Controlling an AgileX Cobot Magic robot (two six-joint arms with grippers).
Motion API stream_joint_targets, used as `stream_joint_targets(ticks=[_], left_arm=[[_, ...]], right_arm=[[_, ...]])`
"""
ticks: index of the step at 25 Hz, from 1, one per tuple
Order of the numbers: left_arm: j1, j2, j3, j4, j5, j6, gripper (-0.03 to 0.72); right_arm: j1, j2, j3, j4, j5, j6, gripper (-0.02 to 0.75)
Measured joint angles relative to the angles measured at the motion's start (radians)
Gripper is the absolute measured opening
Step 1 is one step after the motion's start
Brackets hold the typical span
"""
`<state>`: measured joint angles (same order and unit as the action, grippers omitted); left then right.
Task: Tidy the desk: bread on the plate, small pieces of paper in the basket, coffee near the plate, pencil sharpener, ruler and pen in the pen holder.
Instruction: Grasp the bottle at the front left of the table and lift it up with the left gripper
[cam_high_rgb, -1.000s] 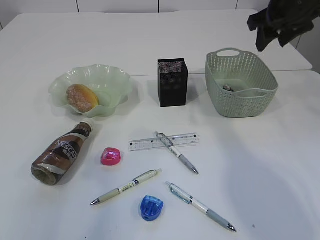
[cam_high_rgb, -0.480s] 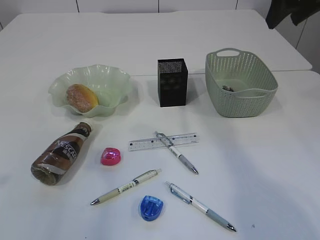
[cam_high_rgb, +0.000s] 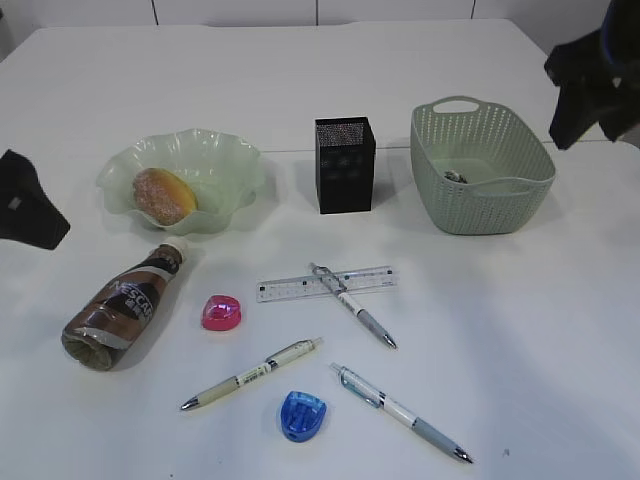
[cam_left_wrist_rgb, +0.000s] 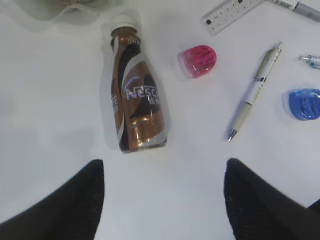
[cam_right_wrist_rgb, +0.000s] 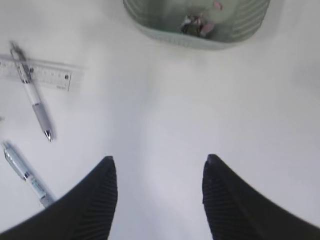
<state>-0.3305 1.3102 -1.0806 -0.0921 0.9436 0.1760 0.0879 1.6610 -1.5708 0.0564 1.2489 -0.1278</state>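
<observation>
A: How are the tools standing?

B: The left tool (cam_left_wrist_rgb: 162, 200) is hanging over the bench (cam_high_rgb: 520, 330) with its fingers spread wide, gripping nothing; the coffee bottle (cam_left_wrist_rgb: 135, 95) is lying on its side just ahead of it. The right tool (cam_right_wrist_rgb: 157, 200) is also gaping and holding nothing, near the basket (cam_right_wrist_rgb: 200, 37).

A: And the rest?

B: The bread (cam_high_rgb: 164, 195) is sitting in the green plate (cam_high_rgb: 235, 160). Paper scraps (cam_right_wrist_rgb: 197, 25) are lying in the basket. The pen holder (cam_high_rgb: 345, 165) is standing between plate and basket. The ruler (cam_high_rgb: 300, 287) is lying under one pen (cam_high_rgb: 352, 305); two more pens (cam_high_rgb: 252, 374) and the pink sharpener (cam_high_rgb: 221, 313) and blue sharpener (cam_high_rgb: 302, 415) are lying loose nearby.
</observation>
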Motion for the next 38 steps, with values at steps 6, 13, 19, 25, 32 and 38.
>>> stream_joint_targets(ticks=[6,13,19,25,32,38], left_arm=[[0.000,0.159,-0.145,0.011,0.058,0.009,0.526],[0.000,0.348,-0.323,0.012,0.154,0.014,0.526],[0.000,0.505,-0.433,0.039,0.260,0.002,0.526],[0.000,0.613,-0.488,0.040,0.269,-0.006,0.527],[0.000,0.721,-0.566,0.042,0.269,-0.010,0.527],[0.000,0.794,-0.612,0.068,0.269,-0.012,0.527]], right_arm=[[0.000,-0.036,0.109,0.000,-0.002,0.000,0.440],[0.000,-0.068,0.134,0.000,-0.004,-0.002,0.440],[0.000,-0.090,0.135,0.000,-0.004,-0.002,0.440],[0.000,-0.096,0.136,0.000,-0.004,-0.002,0.440],[0.000,-0.096,0.136,0.000,-0.004,-0.002,0.439],[0.000,-0.098,0.136,0.000,-0.004,-0.002,0.440]])
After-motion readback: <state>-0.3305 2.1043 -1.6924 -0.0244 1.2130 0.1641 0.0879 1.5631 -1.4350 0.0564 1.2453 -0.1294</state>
